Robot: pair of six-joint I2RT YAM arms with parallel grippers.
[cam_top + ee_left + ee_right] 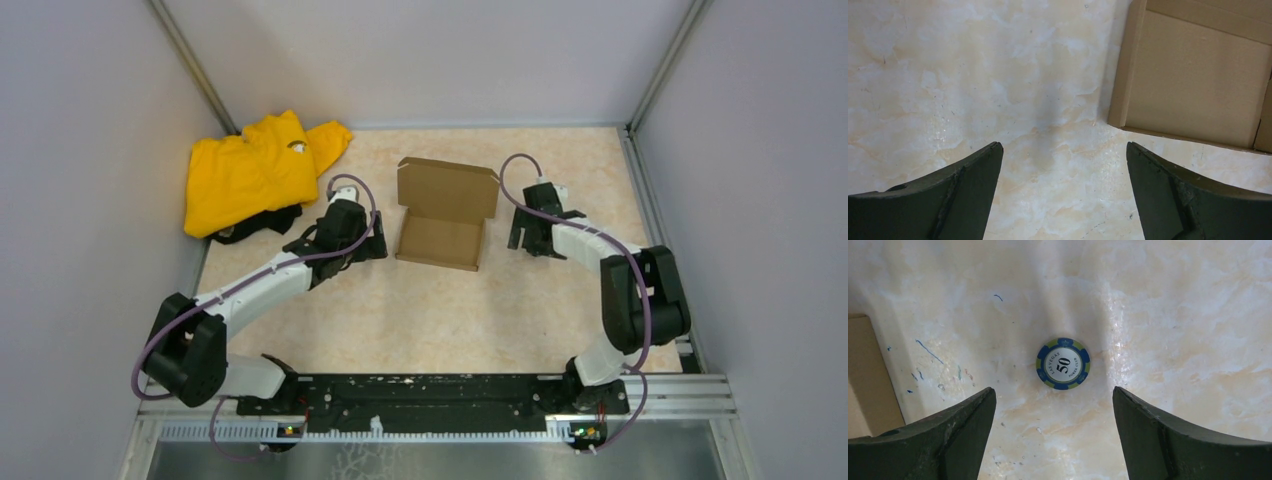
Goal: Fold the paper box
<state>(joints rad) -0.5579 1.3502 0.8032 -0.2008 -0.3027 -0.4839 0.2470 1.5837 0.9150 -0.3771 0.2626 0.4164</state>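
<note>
paper box point(442, 215) sits mid-table between both arms, lid flap up at its far edge.
left gripper point(1063, 145) just off its left wall, right gripper point(1053, 388) just off its right; both jaws spread wide, gripping nothing. long axis runs left-right, arms about equally near. tray looks empty; poker chip point(1063, 363) lies outside it, under the right jaws.

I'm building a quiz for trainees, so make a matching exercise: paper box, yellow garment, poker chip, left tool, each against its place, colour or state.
Things: 1 paper box; 2 yellow garment; 3 poker chip; 4 left tool.
Descriptions: A crumpled, far left corner; B open, empty; C brown, lid open; D blue and green, marked 50.
Pairs: 1-C, 2-A, 3-D, 4-B.
</note>
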